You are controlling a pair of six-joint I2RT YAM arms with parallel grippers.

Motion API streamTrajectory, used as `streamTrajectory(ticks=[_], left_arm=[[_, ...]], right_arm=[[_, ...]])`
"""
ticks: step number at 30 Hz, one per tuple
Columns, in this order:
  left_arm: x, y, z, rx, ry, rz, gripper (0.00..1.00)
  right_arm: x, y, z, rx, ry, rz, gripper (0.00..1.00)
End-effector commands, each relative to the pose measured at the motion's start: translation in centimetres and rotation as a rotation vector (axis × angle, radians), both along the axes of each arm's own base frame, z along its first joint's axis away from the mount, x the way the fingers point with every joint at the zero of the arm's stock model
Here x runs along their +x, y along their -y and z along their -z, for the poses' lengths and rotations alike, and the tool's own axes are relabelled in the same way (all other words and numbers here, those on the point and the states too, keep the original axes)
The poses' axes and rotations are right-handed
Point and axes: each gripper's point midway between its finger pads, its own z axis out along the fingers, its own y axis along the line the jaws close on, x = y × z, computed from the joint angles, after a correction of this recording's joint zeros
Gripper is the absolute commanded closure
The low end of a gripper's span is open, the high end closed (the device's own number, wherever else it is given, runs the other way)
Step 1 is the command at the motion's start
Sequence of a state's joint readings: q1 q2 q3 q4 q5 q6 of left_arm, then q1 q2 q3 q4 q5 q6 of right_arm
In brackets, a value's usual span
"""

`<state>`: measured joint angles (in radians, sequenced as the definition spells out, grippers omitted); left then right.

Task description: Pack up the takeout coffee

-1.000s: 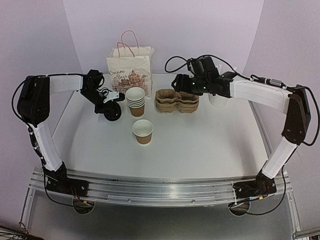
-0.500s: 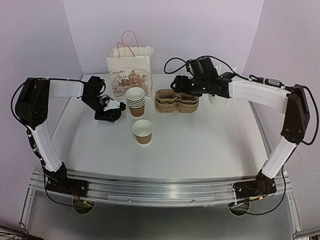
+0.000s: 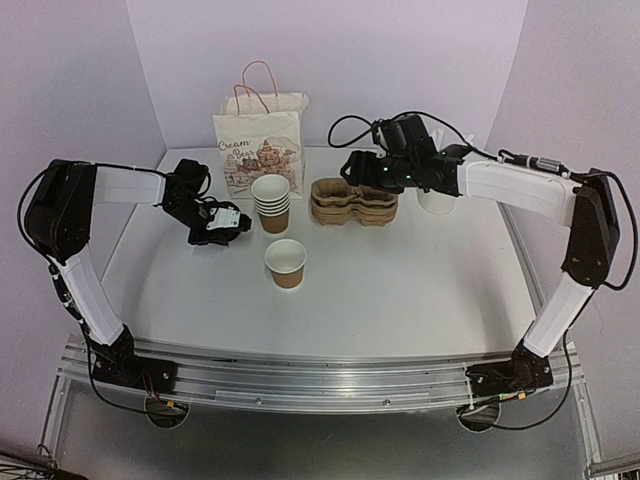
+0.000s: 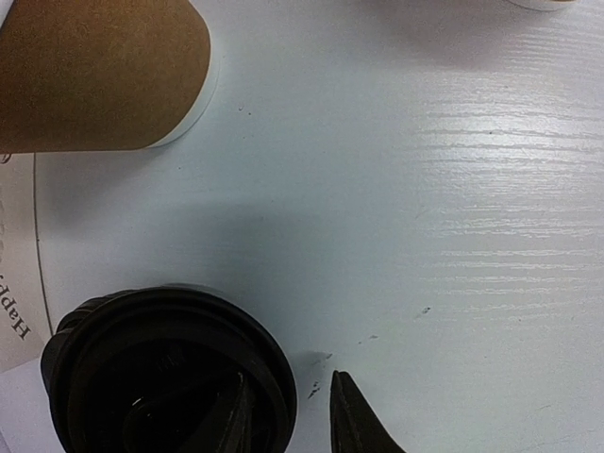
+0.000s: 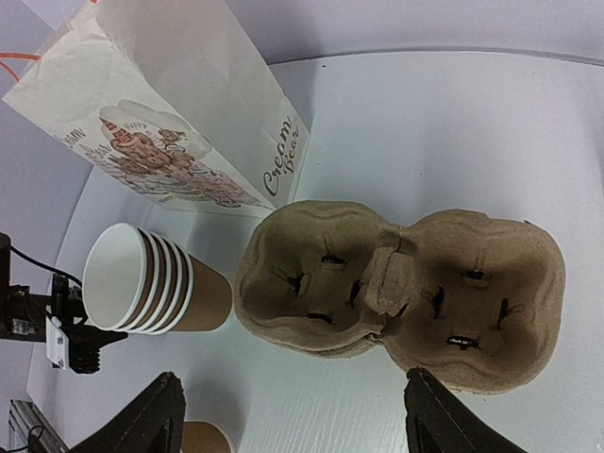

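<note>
No lidded cup shows. A lone lidless brown cup (image 3: 286,263) with a white inside stands mid-table. A stack of black lids (image 4: 160,377) lies left of it. My left gripper (image 3: 224,228) is low over that stack. In the left wrist view (image 4: 288,425) one finger is inside the top lid and the other outside its rim, with a gap showing, so it is open. My right gripper (image 3: 352,166) is wide open and empty, hovering above the stack of brown pulp cup carriers (image 5: 396,283); its fingertips (image 5: 132,425) frame the near side of them.
A stack of lidless brown cups (image 3: 271,202) stands between the lids and the carriers (image 3: 354,200). A printed white paper bag (image 3: 260,145) with red handles stands at the back. A white container (image 3: 436,201) sits right of the carriers.
My left gripper has swung down and slightly left onto the lid stack, now covering it in the top view. The right arm has barely moved.
</note>
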<state>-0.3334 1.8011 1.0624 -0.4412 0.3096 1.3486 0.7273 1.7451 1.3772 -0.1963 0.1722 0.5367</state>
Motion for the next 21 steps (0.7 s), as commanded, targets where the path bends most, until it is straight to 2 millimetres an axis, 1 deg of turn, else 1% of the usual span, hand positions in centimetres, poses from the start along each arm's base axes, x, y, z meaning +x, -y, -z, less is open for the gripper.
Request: streamTrajectory(ticks=[1, 7, 13, 21], left_arm=[[0.59, 0.23, -1.51, -0.005, 0.084, 0.027, 0.73], [0.88, 0.15, -1.79, 0.000, 0.123, 0.037, 0.75], [0.80, 0.10, -1.50, 0.006, 0.129, 0.050, 0.86], [0.97, -0.02, -1.32, 0.022, 0.153, 0.068, 0.92]], right_arm=[[-0.30, -0.40, 0.52, 0.009, -0.017, -0.014, 0.24], [-0.45, -0.36, 0.49, 0.009, -0.017, -0.020, 0.24], [-0.53, -0.46, 0.40, 0.014, -0.018, -0.027, 0.24], [-0.70, -0.46, 0.20, 0.014, -0.014, -0.036, 0.24]])
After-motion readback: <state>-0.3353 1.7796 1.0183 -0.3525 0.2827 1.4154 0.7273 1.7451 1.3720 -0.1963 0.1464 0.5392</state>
